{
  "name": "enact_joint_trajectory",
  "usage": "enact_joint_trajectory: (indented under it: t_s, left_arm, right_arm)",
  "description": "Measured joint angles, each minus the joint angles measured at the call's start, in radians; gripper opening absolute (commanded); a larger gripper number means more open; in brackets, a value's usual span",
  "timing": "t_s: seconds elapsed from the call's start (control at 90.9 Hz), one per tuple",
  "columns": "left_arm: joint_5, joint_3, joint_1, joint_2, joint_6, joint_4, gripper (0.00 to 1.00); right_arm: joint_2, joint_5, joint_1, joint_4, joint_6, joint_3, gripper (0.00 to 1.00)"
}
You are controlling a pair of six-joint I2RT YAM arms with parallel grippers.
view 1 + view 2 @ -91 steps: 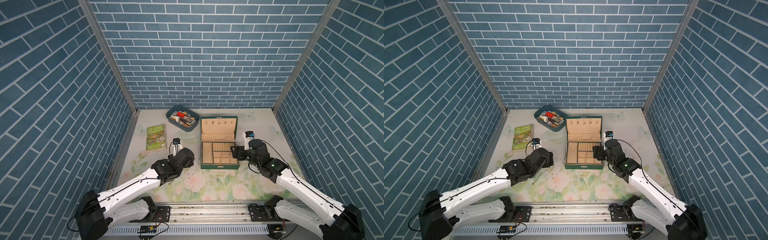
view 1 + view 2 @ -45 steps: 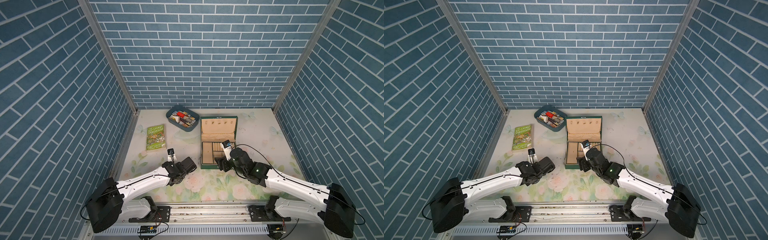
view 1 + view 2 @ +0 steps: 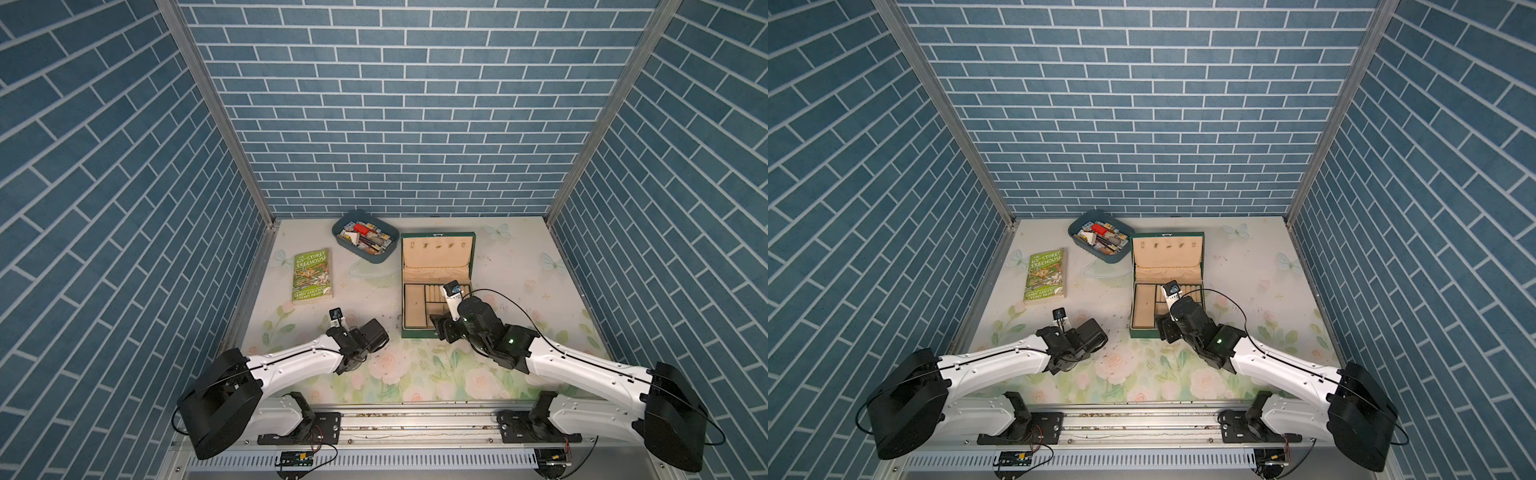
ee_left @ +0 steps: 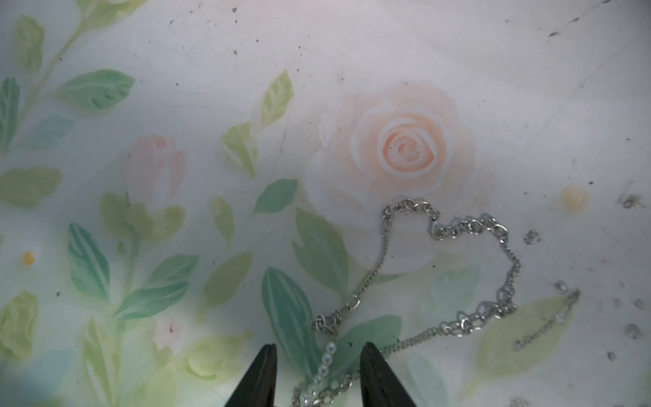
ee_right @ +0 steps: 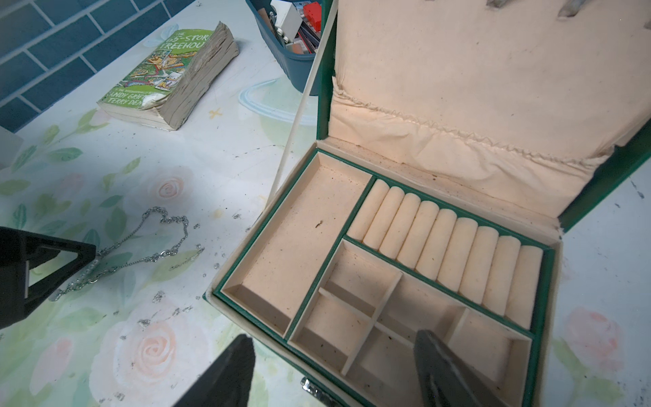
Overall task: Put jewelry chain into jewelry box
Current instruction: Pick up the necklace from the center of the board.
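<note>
Left wrist view: the left gripper [image 4: 318,347] has its fingers parted, one on each side of the jewelry chain [image 4: 468,225], which lies looped on the floral table [image 4: 405,70], just beside the jewelry box. Right wrist view: the jewelry box [image 5: 306,243] stands with its lid raised. The right gripper [image 5: 334,336] hovers over its front edge, fingers spread wide, gripping nothing.

jewelry chain [image 4: 468,226]: on tabletop [image 3: 519,249], left of jewelry box [image 3: 417,333] | tub [image 3: 370,257]: just far-left of box | book [image 3: 311,275]: left of tub
</note>
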Motion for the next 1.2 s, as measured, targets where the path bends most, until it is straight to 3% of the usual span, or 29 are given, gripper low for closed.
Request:
enact_joint_trajectory:
  t_s: [0.495, 0.847, 1.199]
  left_arm:
    - [0.143, -0.001, 0.179, 0.022, 0.171, 0.034, 0.35]
    - [0.196, 0.027, 0.185, 0.057, 0.249, 0.037, 0.4]
    - [0.21, 0.02, 0.185, 0.07, 0.259, 0.069, 0.32]
  right_arm:
    - [-0.019, 0.018, 0.001, 0.006, 0.001, -0.021, 0.76]
    - [-0.02, 0.032, 0.001, 0.01, 0.001, -0.027, 0.77]
    - [-0.015, 0.034, 0.001, 0.011, 0.001, -0.027, 0.77]
